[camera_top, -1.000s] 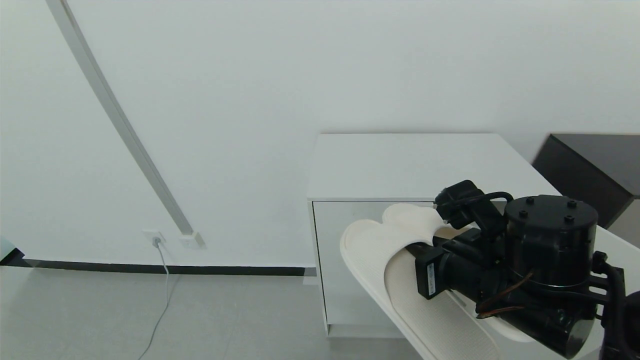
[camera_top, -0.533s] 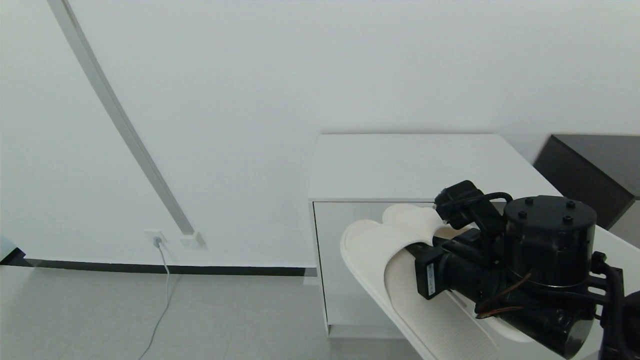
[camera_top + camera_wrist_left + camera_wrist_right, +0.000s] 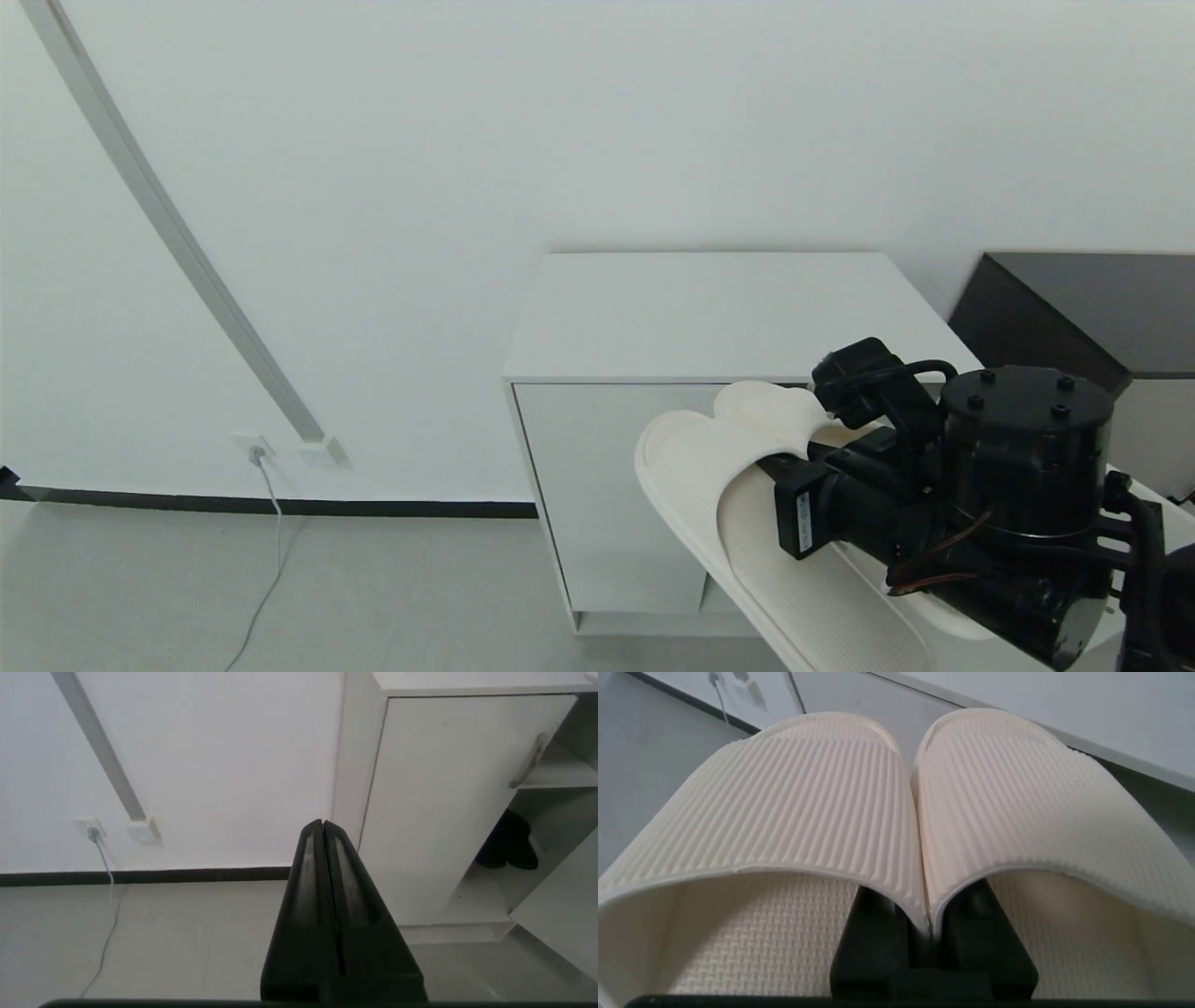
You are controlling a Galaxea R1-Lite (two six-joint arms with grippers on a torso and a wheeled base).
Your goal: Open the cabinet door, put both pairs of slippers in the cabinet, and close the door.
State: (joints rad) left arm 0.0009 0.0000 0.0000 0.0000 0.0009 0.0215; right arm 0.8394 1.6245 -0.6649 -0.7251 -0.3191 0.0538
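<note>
The head camera has swung, so the white box cabinet (image 3: pixel 700 317) now sits nearer frame centre. One pair, two cream ribbed slippers (image 3: pixel 686 457), hangs at lower right before it, pinched at the inner uppers by the right gripper (image 3: pixel 931 929) fingers. The left gripper (image 3: pixel 324 840) fingers are pressed together, empty.

The slippers (image 3: pixel 695 471) block the cabinet (image 3: pixel 607 485) front's right part from me — their heels run off the bottom edge. A dark shape (image 3: pixel 512 842) on the shelf (image 3: pixel 478 899) — I can't identify it.
</note>
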